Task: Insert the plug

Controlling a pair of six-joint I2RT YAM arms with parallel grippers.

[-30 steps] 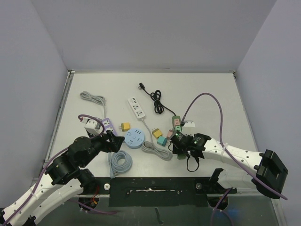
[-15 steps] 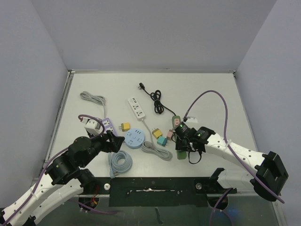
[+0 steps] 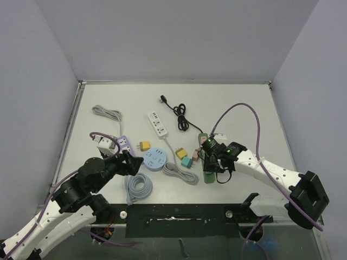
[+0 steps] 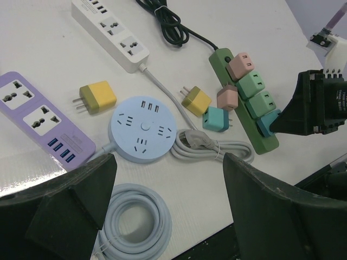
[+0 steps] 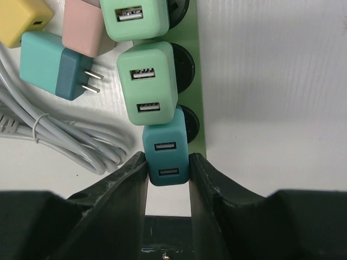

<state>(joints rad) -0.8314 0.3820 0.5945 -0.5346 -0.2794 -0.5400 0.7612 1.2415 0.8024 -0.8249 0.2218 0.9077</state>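
A teal two-port plug point(image 5: 165, 154) sits on the near end socket of the green power strip point(image 5: 198, 81), just below two mint plugs point(image 5: 147, 81). My right gripper point(image 5: 168, 162) is shut on the teal plug, one finger pressed on each side. From above, the right gripper point(image 3: 209, 164) hangs over the strip's near end point(image 3: 210, 179). My left gripper point(image 4: 168, 216) is open above the table near a coiled grey cable point(image 4: 133, 222), holding nothing. The left wrist view also shows the teal plug point(image 4: 267, 122) on the green strip point(image 4: 260, 142).
Loose plugs lie left of the green strip: teal point(image 4: 217, 119), pink point(image 4: 227, 97), yellow point(image 4: 196, 101), and another yellow point(image 4: 97, 96). A round blue strip point(image 4: 142, 128), purple strip point(image 4: 38, 116), white strip point(image 4: 111, 30) and black cable point(image 4: 168, 19) are spread over the table.
My right gripper has closed its jaws onto the teal plug, and its arm has shifted a little toward the strip. The left arm has not moved.
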